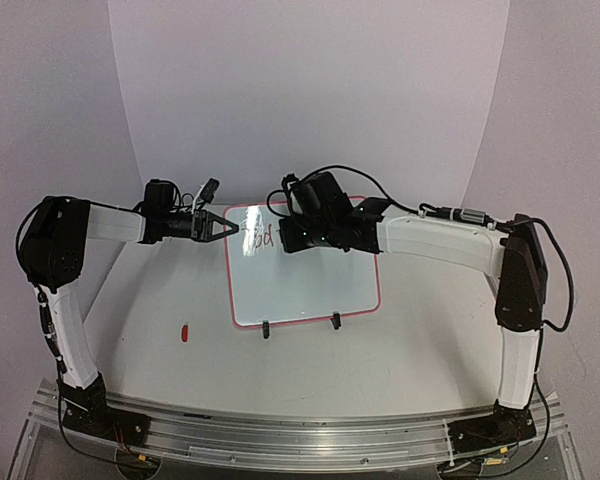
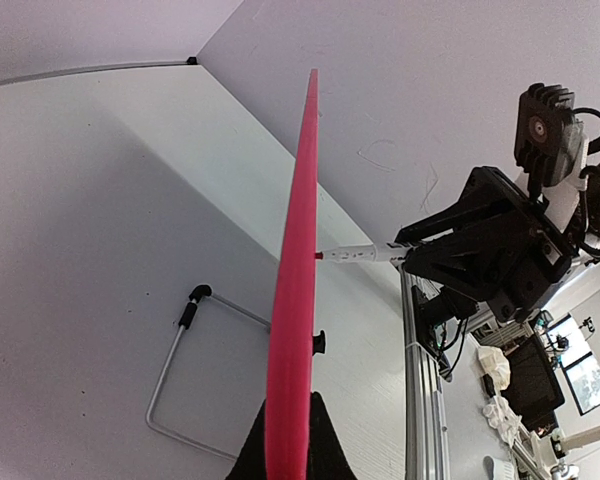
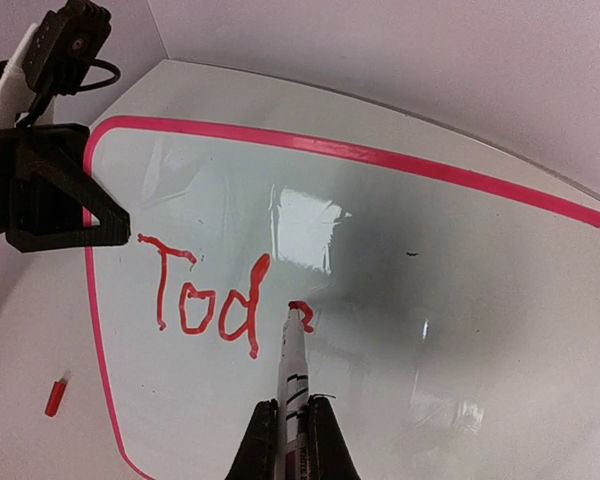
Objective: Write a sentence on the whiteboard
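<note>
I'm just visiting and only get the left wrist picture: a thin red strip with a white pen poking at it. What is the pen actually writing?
Observer: The right wrist view shows the whiteboard face on. The red letters read "Tod", and the marker has its tip on a small red stroke just right of the d.
Operator: And what is my camera's own arm doing?
Observer: From above, the left gripper is shut on the board's far left corner, right beside the T.
Operator: Is anything lying loose?
Observer: A small red piece, perhaps the marker's cap, lies on the table to the left of the board's near edge.
</note>
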You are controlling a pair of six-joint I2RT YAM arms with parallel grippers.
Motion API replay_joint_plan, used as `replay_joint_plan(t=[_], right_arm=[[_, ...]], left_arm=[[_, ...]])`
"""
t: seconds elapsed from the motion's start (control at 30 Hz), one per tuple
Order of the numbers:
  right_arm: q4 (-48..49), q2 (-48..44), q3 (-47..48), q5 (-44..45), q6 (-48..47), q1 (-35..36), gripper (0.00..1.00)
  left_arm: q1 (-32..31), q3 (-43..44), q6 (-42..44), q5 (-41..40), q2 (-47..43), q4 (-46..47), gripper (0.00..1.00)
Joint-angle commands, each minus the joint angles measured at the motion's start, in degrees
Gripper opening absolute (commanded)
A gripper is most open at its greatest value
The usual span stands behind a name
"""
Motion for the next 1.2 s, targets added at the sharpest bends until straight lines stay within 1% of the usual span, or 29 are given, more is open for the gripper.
replay_joint_plan(t=[0.0, 0.57, 1.17], right_arm=[[-0.56, 1.88, 2.12, -1.68, 0.85, -0.45, 0.00], [-4.79, 1.58, 1.17, -2.97, 1.99, -0.44, 0.00], [-7.69, -0.15, 0.38, 1.62, 0.93, -0.43, 0.00]], left_arm=[[-0.72, -0.45, 5.60, -3.48, -0.50, 0.00, 0.00], [-0.69, -0.45, 5.49, -3.52, -0.43, 0.05, 0.00], [-0.69, -0.53, 5.42, -3.61, -0.52, 0.14, 0.00]])
